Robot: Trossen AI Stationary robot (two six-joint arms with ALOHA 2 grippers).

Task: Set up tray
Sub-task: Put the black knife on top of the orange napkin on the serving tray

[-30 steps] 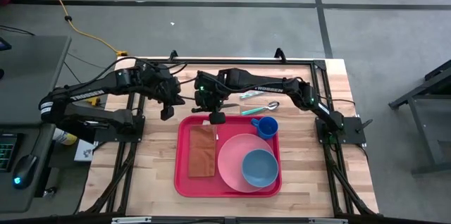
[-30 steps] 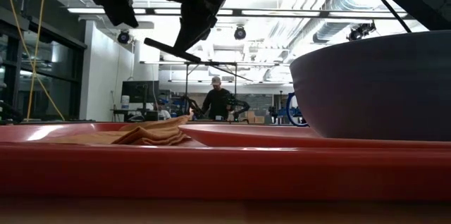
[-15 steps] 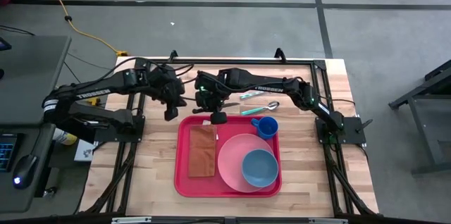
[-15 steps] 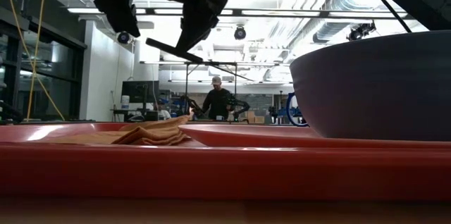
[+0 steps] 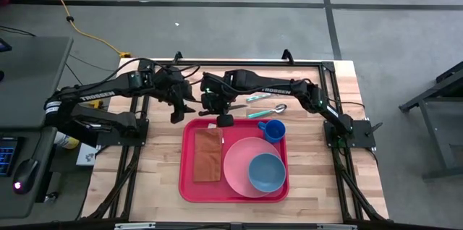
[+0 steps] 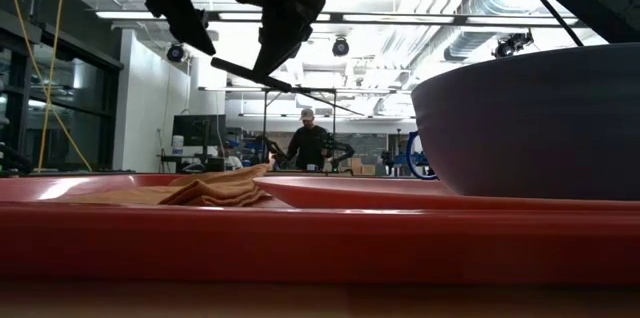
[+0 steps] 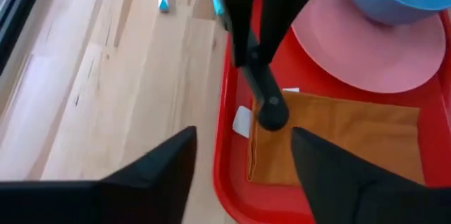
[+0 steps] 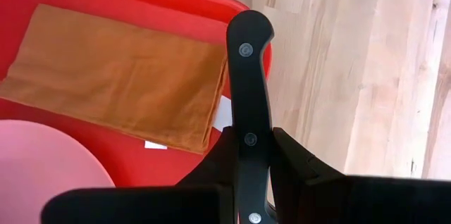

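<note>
My right hand [image 8: 243, 155] grips a black-handled knife [image 8: 248, 76] above the tray's [image 5: 187, 185] far-left corner, beside the napkin [image 5: 207, 155], while my left hand [image 7: 239, 153] hovers spread open nearby

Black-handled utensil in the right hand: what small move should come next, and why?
Probably the left hand should ease forward until its open fingers bracket the handle's rounded end. The right hand is shut on the black-handled utensil, holding it in the air above the tray corner near the napkin. The left wrist view shows that handle straight ahead, which suggests a handover.
</note>
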